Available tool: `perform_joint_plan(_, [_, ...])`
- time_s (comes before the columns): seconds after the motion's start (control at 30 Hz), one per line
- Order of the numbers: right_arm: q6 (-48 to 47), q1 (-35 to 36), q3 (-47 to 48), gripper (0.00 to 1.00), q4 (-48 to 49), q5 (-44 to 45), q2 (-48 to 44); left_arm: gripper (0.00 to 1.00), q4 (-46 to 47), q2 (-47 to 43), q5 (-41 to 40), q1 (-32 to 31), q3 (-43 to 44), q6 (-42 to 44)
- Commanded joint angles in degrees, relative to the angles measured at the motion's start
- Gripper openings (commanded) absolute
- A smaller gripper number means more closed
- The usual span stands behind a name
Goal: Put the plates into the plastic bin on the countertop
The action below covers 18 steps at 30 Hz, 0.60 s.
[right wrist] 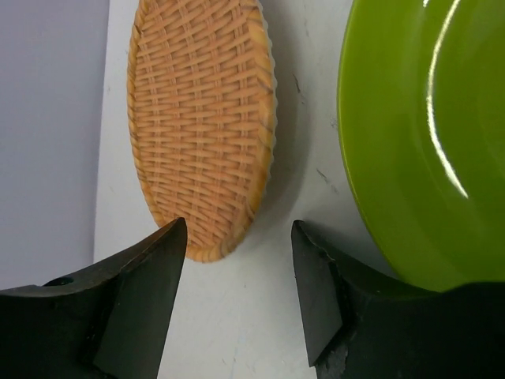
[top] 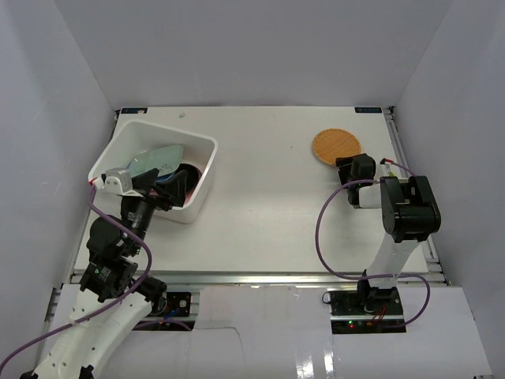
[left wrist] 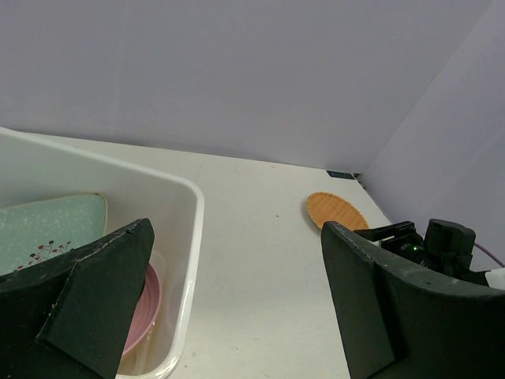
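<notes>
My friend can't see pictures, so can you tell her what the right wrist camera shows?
An orange woven plate lies on the white countertop, its near edge just ahead of the open right gripper. A shiny lime green plate sits beside it on the right, partly cut off by the picture's edge.

Bright, even overhead light; shadows soft, faint. White glare streaks on lime green plate (right wrist cam only). Pics sharp, v. little blur; walls read lavender.

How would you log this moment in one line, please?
left gripper open at bin edge | right gripper open at orange plate | green plate beside it | both outside bin
</notes>
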Motion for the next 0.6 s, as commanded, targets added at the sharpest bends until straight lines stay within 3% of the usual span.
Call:
perform_joint_plan(0.0, [4.04,-1.68,2.90,0.62,3.64,-2.59,4.29,0.98,-0.40,0.57,-0.12,0.16,-0.08,0.62])
perform_joint_plan(0.07, [4.83,-2.03,3.61,0.53,5.39,-3.91,6.93,0.98,-0.31,0.49,0.15,0.24,-0.17,0.71])
perform_joint_plan(0.13, [5.01,-2.47,5.28,0.35,5.92,-5.75,8.95,0.98,-0.22,0.83,-0.02,0.24,-0.17,0.97])
perform_joint_plan(0.23, [4.83,-2.21,5.11,0.19,8.20,-7.25,8.18,0.98,-0.22,1.19,-0.20,0.24,-0.17,1.41])
perform_joint_plan(0.4, [0.36,0.16,2.74,0.08,10.93,-5.14,-1.90,0.98,-0.31,1.36,0.06,0.24,-0.08,1.50])
perform_joint_plan(0.57, [-6.66,5.33,0.80,0.08,13.31,-9.16,-13.26,0.98,-0.13,1.01,0.41,0.33,-0.17,1.32])
